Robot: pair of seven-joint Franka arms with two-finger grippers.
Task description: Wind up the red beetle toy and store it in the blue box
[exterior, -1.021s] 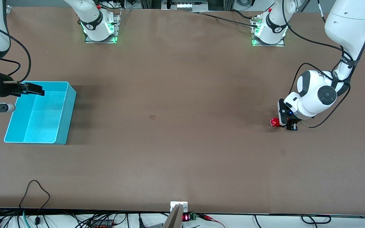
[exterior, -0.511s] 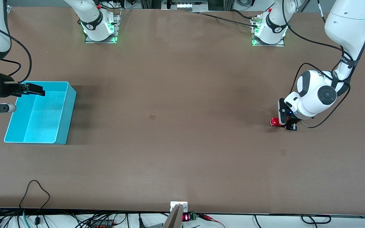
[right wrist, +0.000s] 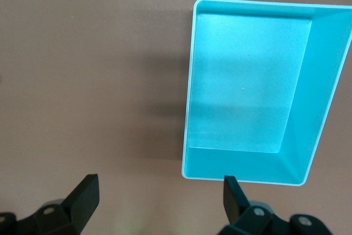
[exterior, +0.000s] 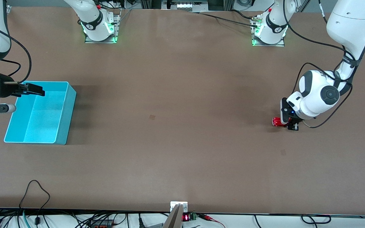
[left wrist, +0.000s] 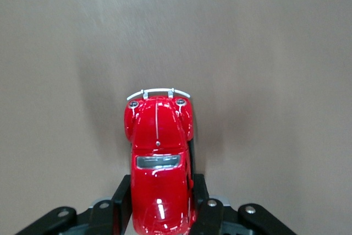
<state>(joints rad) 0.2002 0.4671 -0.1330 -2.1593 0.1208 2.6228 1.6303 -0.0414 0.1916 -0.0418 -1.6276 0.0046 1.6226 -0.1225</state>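
Note:
The red beetle toy (exterior: 276, 121) is low at the table surface near the left arm's end. My left gripper (exterior: 287, 123) is shut on the toy's rear half. In the left wrist view the toy (left wrist: 158, 152) sits between the black fingers (left wrist: 122, 202), its silvery bumper pointing away from my left gripper (left wrist: 159, 206). The blue box (exterior: 69, 104) stands empty at the right arm's end. My right gripper (exterior: 33, 89) is open and empty, over the box's rim on the side toward the robots' bases. In the right wrist view the box (right wrist: 324, 81) lies ahead of my right gripper (right wrist: 159, 191).
The brown table (exterior: 176, 126) stretches bare between the toy and the box. The two arm bases (exterior: 100, 28) stand along the edge farthest from the front camera. Cables and a small device (exterior: 179, 209) lie at the nearest edge.
My left gripper and the toy have shifted slightly toward the left arm's end of the table. The right arm has barely moved.

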